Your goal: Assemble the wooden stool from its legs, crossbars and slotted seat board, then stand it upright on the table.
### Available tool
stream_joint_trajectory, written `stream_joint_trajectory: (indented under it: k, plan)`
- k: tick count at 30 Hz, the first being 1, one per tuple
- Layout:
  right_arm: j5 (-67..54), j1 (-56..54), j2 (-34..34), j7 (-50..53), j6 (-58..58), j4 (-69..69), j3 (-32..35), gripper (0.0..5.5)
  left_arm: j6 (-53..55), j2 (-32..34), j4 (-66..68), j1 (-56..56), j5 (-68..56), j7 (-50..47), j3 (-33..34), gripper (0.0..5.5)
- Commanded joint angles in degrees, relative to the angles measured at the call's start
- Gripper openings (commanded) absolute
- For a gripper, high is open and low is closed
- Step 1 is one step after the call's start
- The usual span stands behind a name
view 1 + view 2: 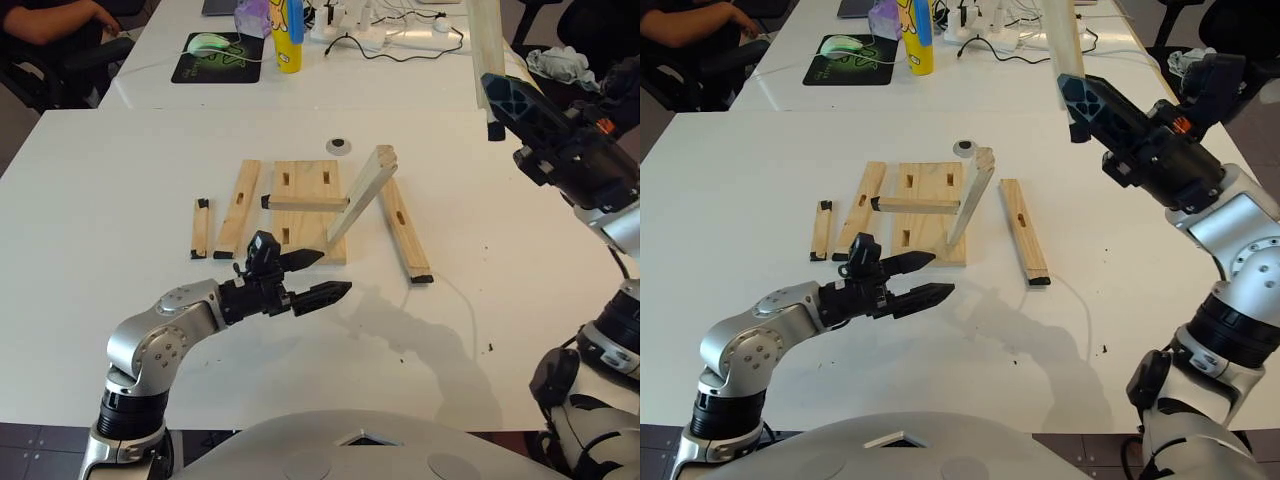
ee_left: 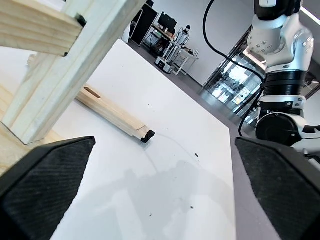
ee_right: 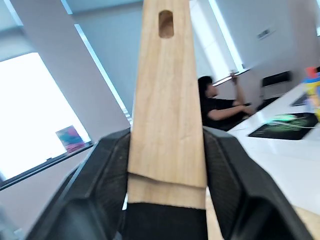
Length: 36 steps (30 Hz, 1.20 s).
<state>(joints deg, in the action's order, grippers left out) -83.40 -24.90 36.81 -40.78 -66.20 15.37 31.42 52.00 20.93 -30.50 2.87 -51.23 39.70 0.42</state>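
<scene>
Left pincer [image 1: 335, 272], spread and empty, hovers toward the near edge of the worktop [image 1: 120, 200], just short of the slotted seat board [image 1: 300, 180] lying mid-worktop. A loose leg [image 1: 238, 208] and a short crossbar [image 1: 200, 228] lie beside the board. Right pincer [image 1: 500, 105] pinches a raised leg [image 1: 487, 40] over the far right corner.

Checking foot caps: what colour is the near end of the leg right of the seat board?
Black cap on the pale wooden leg; clearest in left wrist view.

Both eye views look down on one table [image 1: 80, 200]; wrist views sit close
</scene>
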Motion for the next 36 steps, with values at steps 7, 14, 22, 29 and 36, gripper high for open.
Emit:
stream_joint_trajectory:
  k: [7,14,22,29,36]
  plan:
    - [2.4,17.2,9.5,-20.0,-2.9,9.8,-7.8,2.08,4.2,6.7,-5.0,-4.5,-27.4,-6.7,11.8,5.4]
    - [7.5,22.6,9.1,-24.5,2.4,10.6,-11.5,2.08,3.7,11.3,-4.7,-6.2,-32.9,-7.4,11.1,5.4]
    - [10.9,25.1,9.0,-26.8,5.9,9.5,-15.3,2.08,0.5,11.0,-3.4,-7.9,-36.0,-9.5,10.9,5.4]
    - [11.8,26.1,7.8,-26.4,7.9,9.8,-17.3,2.08,-1.5,10.6,-2.5,-7.8,-38.9,-12.2,9.3,5.02]
    - [11.8,26.8,7.0,-26.0,9.3,8.7,-17.1,2.08,-2.0,11.5,-0.4,-8.4,-40.5,-12.5,9.2,4.02]
